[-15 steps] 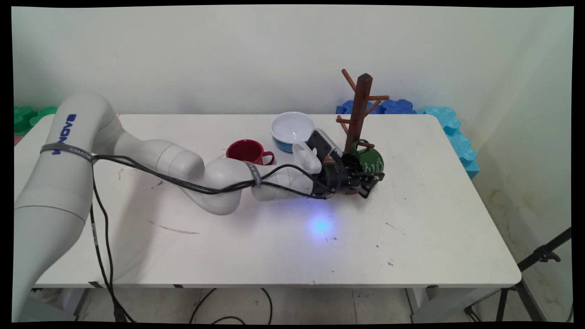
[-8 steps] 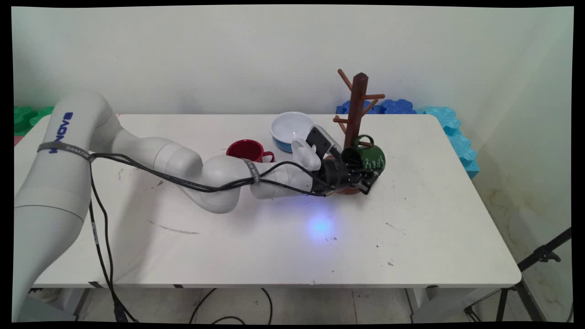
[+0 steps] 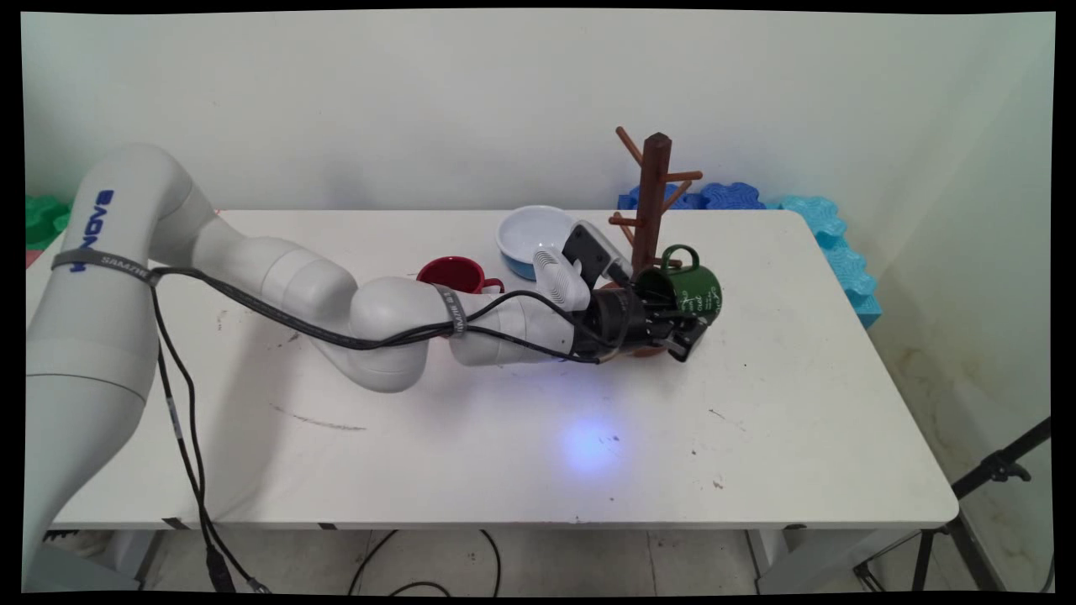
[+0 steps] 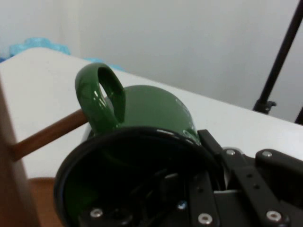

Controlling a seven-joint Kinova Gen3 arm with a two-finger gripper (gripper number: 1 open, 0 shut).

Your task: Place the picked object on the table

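Jaws (image 3: 677,329) are clamped on the rim of the green mug (image 3: 691,290), one finger (image 4: 189,198) reaching inside it, holding the mug on its side with its mouth toward the arm. From the hand view, the mug's handle (image 4: 102,97) points up and sits just beside a lower peg (image 4: 47,135) of the wooden mug tree (image 3: 651,202), whether touching I cannot tell. On the worktop (image 3: 799,403), the red cup (image 3: 454,277) lies at 9 o'clock of the tree, the white bowl (image 3: 538,235) at about 10 o'clock.
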